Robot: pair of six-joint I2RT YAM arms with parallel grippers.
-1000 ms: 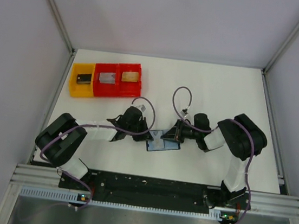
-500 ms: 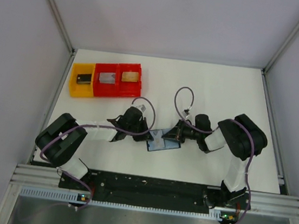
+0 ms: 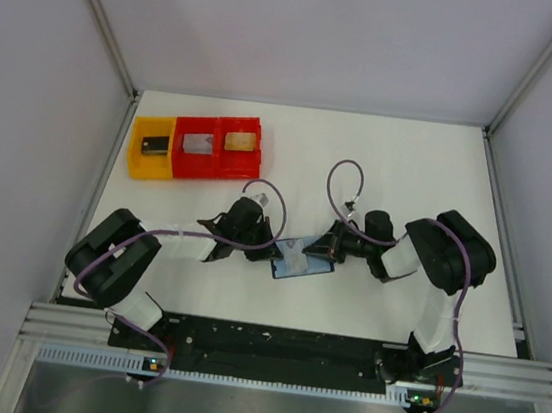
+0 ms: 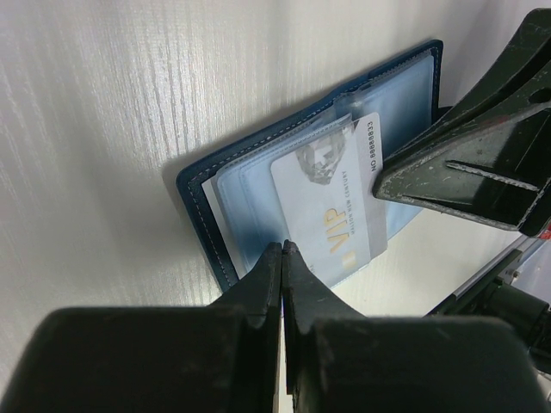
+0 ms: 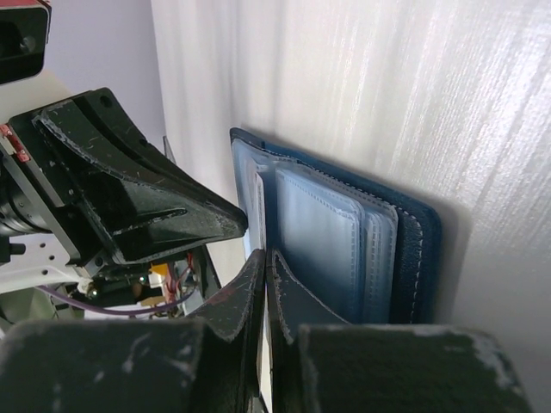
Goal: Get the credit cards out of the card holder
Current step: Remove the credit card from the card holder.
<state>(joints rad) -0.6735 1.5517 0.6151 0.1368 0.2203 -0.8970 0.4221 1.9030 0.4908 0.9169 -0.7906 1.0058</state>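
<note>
The card holder (image 3: 290, 265) lies open on the white table between my two grippers, navy outside with pale blue clear sleeves (image 4: 250, 185) (image 5: 318, 232). A pale card marked VIP (image 4: 334, 200) sticks partway out of a sleeve toward the right. My left gripper (image 3: 273, 252) (image 4: 284, 247) is shut on the near edge of the holder's sleeves. My right gripper (image 3: 324, 253) (image 5: 268, 255) is shut on a thin pale edge, apparently the card's free end. Its tip (image 4: 385, 176) meets the card's right edge in the left wrist view.
A yellow bin (image 3: 133, 161) and a red bin (image 3: 217, 126) stand at the back left, each with cards inside. Metal frame posts and grey walls close in the table. The arm bases sit on the rail at the near edge.
My right gripper has drawn slightly to the right, and the pale card has slid a little with it. The left gripper and the holder have stayed in place.
</note>
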